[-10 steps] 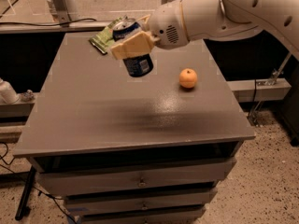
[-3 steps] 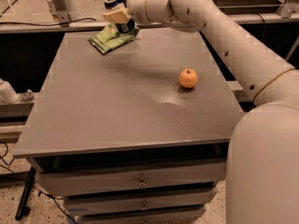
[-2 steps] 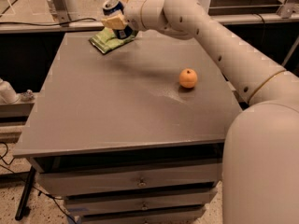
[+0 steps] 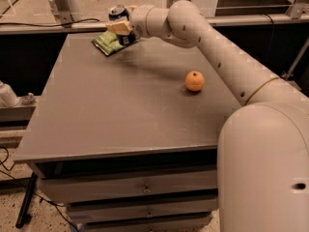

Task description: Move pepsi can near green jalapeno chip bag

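The green jalapeno chip bag (image 4: 107,43) lies flat at the far left of the grey table (image 4: 120,110). My gripper (image 4: 122,27) is at the far edge of the table, right over the bag's right end. It is shut on the dark blue pepsi can (image 4: 119,16), which stands upright with its silver top showing. The can's lower end is just at or above the bag's edge; I cannot tell whether it touches the table. My arm stretches from the lower right across the table to it.
A round orange fruit (image 4: 194,80) sits on the right half of the table. Drawers (image 4: 145,190) run below the table's front edge. A rail with cables (image 4: 48,25) runs behind the table.
The gripper has carried the can from above the table's middle to the far left beside the chip bag. In the last second it has lowered slightly there.
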Tool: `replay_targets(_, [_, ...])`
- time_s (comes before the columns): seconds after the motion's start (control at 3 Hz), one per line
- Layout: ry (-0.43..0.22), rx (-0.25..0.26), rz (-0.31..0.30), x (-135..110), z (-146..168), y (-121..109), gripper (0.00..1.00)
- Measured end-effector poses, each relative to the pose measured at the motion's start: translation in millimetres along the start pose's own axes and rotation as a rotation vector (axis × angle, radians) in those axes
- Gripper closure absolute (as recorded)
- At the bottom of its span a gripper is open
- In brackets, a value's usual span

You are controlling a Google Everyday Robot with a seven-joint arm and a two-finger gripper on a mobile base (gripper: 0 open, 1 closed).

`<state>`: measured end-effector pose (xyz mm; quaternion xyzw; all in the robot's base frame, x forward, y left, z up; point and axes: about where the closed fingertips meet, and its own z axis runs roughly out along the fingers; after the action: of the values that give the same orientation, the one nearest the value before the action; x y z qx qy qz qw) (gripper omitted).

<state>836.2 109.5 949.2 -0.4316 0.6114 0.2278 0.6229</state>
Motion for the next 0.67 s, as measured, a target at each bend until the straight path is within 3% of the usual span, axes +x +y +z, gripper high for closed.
replay_targets(0.67, [0.003,0.015,0.077,32,0,-1,1.0])
